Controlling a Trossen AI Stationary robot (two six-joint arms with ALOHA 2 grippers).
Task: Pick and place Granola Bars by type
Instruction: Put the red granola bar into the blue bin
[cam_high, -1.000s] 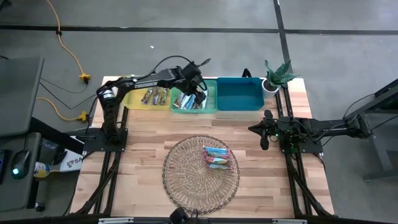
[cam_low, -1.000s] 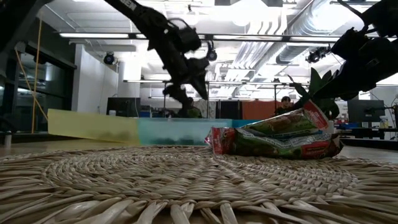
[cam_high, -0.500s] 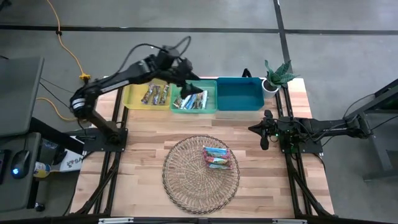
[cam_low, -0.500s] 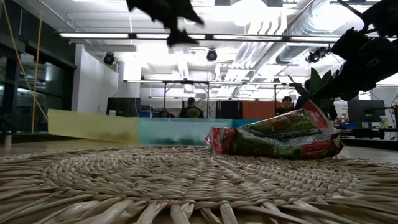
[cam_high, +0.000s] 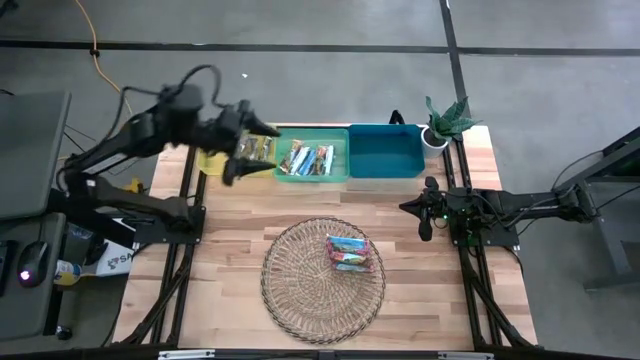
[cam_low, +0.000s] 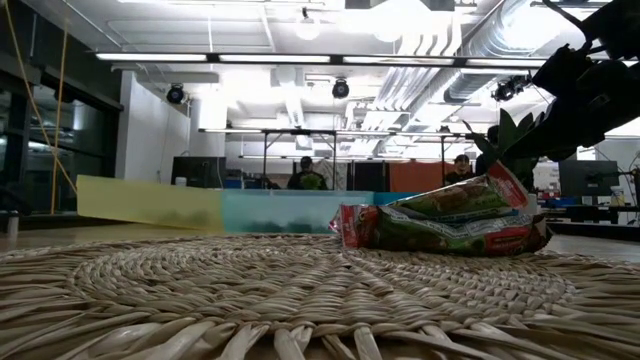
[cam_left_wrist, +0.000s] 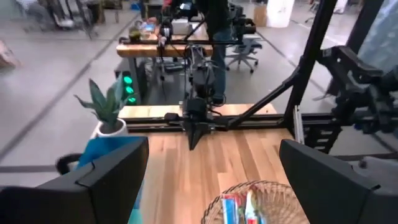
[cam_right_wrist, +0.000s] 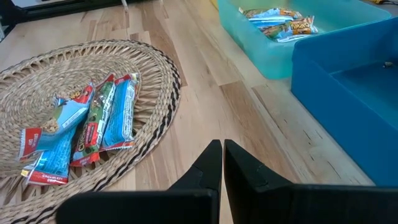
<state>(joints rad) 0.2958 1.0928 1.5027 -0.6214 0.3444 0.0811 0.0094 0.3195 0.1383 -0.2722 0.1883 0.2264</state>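
Granola Bars (cam_high: 348, 252) are lying on the wicker tray (cam_high: 300, 290) — left gripper (cam_high: 240, 150), fingers spread and empty, is hanging beyond the tray over the yellow bin (cam_high: 215, 160), right gripper (cam_high: 425, 222) is waiting beside the tray, fingers pressed together.

Tabletop (cam_high: 230, 250): light wooden planks.
Far edge: yellow bin (cam_high: 215, 160), green bin (cam_high: 312, 160) and blue bin (cam_high: 386, 151), touching side by side.
Far right corner: potted plant (cam_high: 441, 125), just beside the blue bin.
Near centre: round wicker tray (cam_high: 300, 275), lying flat, apart from the bins.
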